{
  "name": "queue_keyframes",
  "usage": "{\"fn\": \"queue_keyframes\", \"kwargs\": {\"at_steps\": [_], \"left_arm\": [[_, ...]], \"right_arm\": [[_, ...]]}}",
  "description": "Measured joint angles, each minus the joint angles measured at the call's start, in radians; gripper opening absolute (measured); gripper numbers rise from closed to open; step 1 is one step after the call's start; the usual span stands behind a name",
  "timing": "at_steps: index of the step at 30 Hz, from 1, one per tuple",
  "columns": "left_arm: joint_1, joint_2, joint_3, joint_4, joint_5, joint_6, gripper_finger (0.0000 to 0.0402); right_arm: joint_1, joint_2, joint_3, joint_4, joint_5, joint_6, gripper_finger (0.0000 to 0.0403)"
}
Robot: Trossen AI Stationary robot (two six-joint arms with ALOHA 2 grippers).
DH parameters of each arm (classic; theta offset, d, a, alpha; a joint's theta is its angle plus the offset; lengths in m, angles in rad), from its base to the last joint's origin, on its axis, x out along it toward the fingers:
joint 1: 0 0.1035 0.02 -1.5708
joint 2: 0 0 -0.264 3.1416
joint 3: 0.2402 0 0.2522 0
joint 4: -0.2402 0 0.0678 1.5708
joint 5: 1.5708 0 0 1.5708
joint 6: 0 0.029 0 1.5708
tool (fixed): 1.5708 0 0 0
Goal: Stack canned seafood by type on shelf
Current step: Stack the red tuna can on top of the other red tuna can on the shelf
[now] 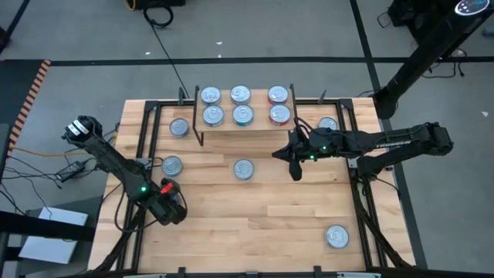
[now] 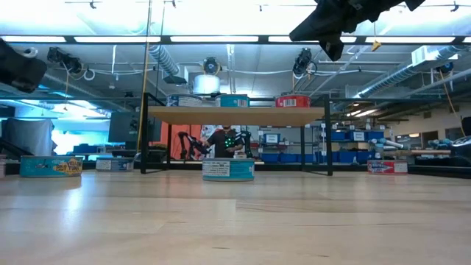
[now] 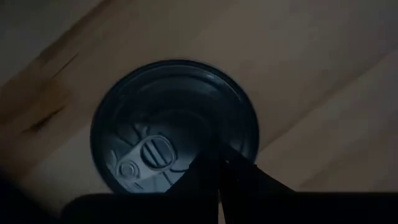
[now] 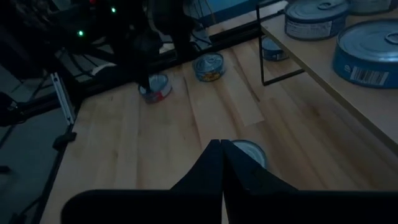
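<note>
The shelf stands at the table's far side with six silver-topped cans on its light-wood board. My left gripper, shut, hovers over a red-labelled can at the table's left. The left wrist view looks straight down on that can's pull-tab top past the shut fingertips. My right gripper, shut, hangs high right of centre. Beyond its fingertips a can stands on its base at the table's middle.
More cans stand on the table: one at the left, one beside the shelf's left legs, one right of the shelf, one near the near right corner. Black rails edge the table.
</note>
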Motion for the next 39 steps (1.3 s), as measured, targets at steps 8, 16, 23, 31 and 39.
{"fn": "queue_keyframes", "kwargs": {"at_steps": [8,16,23,31,39], "left_arm": [[0.135,0.069,-0.001,0.232,-0.139,0.140,0.0000],[0.269,0.152,0.107,0.267,-0.180,0.296,0.0000],[0.271,0.153,0.325,-0.138,-0.175,0.211,0.0000],[0.228,0.152,0.314,-0.479,0.082,0.037,0.0000],[0.215,0.153,0.133,-0.189,0.134,0.073,0.0000]], "right_arm": [[0.015,0.000,0.000,0.026,-0.005,0.002,0.0005],[0.014,0.000,0.000,0.030,-0.035,-0.004,0.0005],[0.015,0.000,0.000,0.029,-0.105,-0.005,0.0005],[0.054,0.000,0.000,-0.005,-0.103,0.021,0.0005],[0.123,0.000,0.000,-0.014,-0.051,0.072,0.0005]]}}
